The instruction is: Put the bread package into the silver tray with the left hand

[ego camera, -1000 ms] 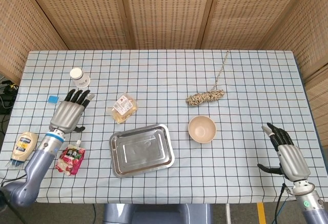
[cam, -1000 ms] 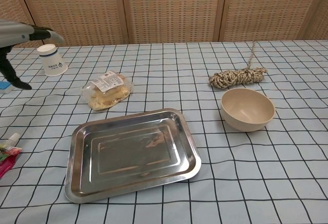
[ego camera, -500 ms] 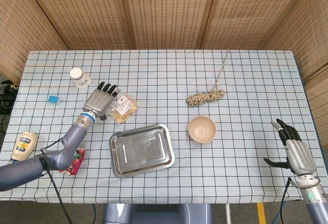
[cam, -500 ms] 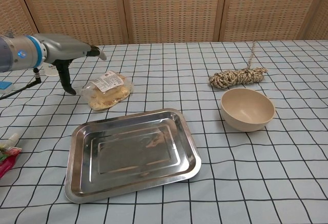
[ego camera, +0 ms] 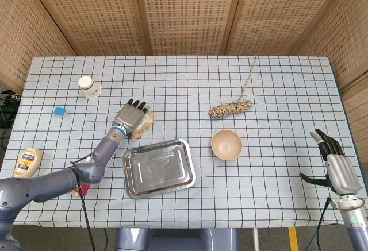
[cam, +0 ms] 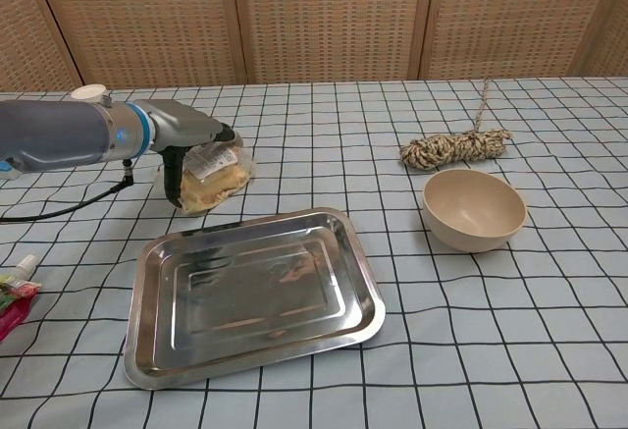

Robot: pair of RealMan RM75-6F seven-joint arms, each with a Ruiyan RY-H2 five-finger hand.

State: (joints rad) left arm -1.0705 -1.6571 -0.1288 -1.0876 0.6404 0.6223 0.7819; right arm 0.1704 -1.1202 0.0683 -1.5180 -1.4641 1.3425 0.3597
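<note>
The bread package (cam: 213, 178), clear wrap with a white label over yellow bread, lies on the checked cloth just beyond the silver tray's (cam: 255, 292) far left corner. My left hand (cam: 189, 137) is down at its left part, fingers over it and the thumb at its left side, closing to grip it. In the head view the left hand (ego camera: 131, 116) covers most of the bread package (ego camera: 148, 123), with the empty tray (ego camera: 159, 169) just in front of it. My right hand (ego camera: 336, 165) hangs open off the table's near right corner.
A beige bowl (ego camera: 226, 145) stands right of the tray, with a coil of rope (ego camera: 230, 109) behind it. A white cup (ego camera: 88, 86) and a small blue block (ego camera: 58, 111) sit far left. A mayonnaise bottle (ego camera: 24, 162) and a red pouch (cam: 12, 301) lie near the left front edge.
My left hand has swept right from the table's left side to the bread package and now covers it. My right hand has drifted slightly outward and back.
</note>
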